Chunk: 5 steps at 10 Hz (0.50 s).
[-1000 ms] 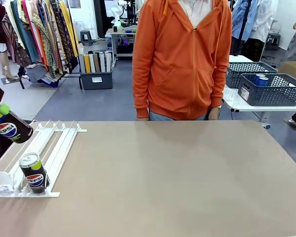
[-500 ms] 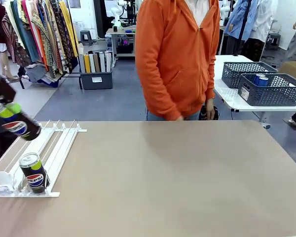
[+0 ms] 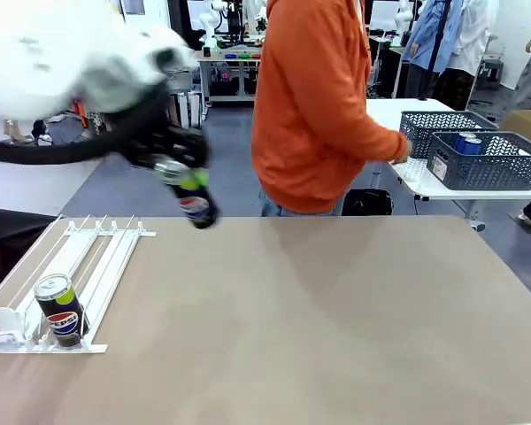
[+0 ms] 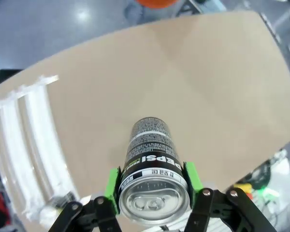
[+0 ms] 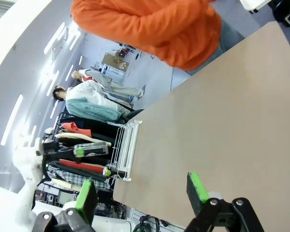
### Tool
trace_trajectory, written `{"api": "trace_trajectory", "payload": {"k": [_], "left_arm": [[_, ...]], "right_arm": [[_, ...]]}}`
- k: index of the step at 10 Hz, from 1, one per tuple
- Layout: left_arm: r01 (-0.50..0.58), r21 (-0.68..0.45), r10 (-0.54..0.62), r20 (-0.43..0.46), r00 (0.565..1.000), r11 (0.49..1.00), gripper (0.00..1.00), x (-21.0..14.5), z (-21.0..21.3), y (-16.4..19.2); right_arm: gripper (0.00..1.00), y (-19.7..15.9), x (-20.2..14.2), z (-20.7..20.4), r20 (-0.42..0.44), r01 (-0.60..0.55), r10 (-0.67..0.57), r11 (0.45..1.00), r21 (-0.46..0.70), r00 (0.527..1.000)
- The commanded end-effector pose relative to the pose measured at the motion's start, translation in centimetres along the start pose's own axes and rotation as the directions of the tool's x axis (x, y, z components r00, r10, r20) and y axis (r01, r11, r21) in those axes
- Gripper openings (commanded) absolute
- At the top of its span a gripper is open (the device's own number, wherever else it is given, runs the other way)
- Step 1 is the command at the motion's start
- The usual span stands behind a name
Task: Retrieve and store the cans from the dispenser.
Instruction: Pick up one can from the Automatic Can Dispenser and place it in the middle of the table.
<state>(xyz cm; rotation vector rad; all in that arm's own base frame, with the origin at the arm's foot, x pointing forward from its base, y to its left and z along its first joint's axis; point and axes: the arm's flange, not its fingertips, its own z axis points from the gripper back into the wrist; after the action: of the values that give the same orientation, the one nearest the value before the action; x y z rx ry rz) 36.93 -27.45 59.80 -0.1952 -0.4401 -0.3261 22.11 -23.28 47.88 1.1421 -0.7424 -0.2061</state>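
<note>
— Dispenser point(image 3: 106, 252) first, at the far left: what are we seeing in it?
— We are seeing one can point(image 3: 60, 310) standing at its near end, by the stoppers. The lanes behind it are lying bare. That one is waiting to be fetched.
— And just right of it?
— Our left gripper point(image 3: 173, 168) is holding a Pepsi can point(image 3: 191, 199) tilted in the air near the table's far edge. In the wrist view the green pads point(image 4: 113, 191) are pressing both sides of it near the top, with the jaws narrowed to its width. We are judging this can retrieved but not yet stored.
— Room in the middle?
— The table point(image 3: 336, 310) is lying bare from the dispenser to the right edge, so we are finding plenty of room there. The person point(image 3: 319, 115) is standing at the far edge, facing the side table, and that is narrowing any path across that edge.
— Far right?
— Grey baskets point(image 3: 487, 164) are sitting well apart from our table, across a gap of floor, with blue cans point(image 3: 467, 143) in one. We are guessing those are the store. Our right gripper point(image 5: 142, 191) is hanging with jaws wide and nothing between them.
</note>
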Motion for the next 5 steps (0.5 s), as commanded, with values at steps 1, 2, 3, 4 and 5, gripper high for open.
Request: {"api": "trace_trajectory", "payload": {"k": [1,2,3,4,5], "left_arm": [[0.155,0.050,-0.151,-0.078,0.985,0.987,0.00,6.4,-6.1,-4.6],[0.190,0.040,-0.185,-0.106,0.977,0.981,0.00,7.3,-10.3,-7.1],[0.211,0.050,-0.204,-0.116,0.972,0.976,0.00,7.2,-13.8,-8.8],[0.261,0.048,-0.252,-0.136,0.958,0.964,0.00,7.0,-18.0,-10.3],[0.317,-0.006,-0.313,-0.184,0.932,0.948,0.00,7.1,-21.0,-10.9]], "right_arm": [[1.00,0.1,0.3,-0.1,0.019,-0.025,0.024,1.000,0.019,1.000],[1.00,0.1,0.3,-0.1,0.019,-0.025,0.024,1.000,0.019,1.000],[1.00,0.1,0.3,-0.1,0.019,-0.025,0.024,1.000,0.019,1.000],[1.00,0.1,0.3,-0.1,0.019,-0.025,0.024,1.000,0.019,1.000],[1.00,0.1,0.3,-0.1,0.019,-0.025,0.024,1.000,0.019,1.000]]}}
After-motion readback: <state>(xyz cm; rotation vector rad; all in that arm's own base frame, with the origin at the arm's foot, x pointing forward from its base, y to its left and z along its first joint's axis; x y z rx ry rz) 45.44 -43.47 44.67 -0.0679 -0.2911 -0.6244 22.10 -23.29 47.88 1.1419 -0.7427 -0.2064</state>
